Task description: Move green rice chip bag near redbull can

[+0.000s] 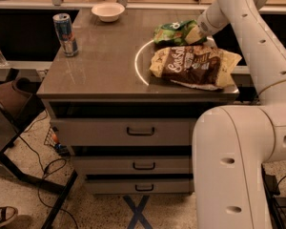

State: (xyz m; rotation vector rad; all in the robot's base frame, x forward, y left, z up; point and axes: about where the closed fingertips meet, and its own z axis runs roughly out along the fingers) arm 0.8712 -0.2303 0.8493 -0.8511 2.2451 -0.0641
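The green rice chip bag [174,32] lies on the cabinet top at the back right, just behind the larger brown-and-yellow chip bag [195,66]. My gripper [196,32] is at the green bag's right end, touching it, with the white arm reaching down from the upper right. The redbull can [66,34] stands upright near the cabinet top's left edge, far from the green bag.
A white bowl [108,11] sits at the back of the cabinet top [105,66]. A white arc is marked on the top by the bags. Drawers are below. A thick link of my white arm is at the right front. A chair and cables are on the left floor.
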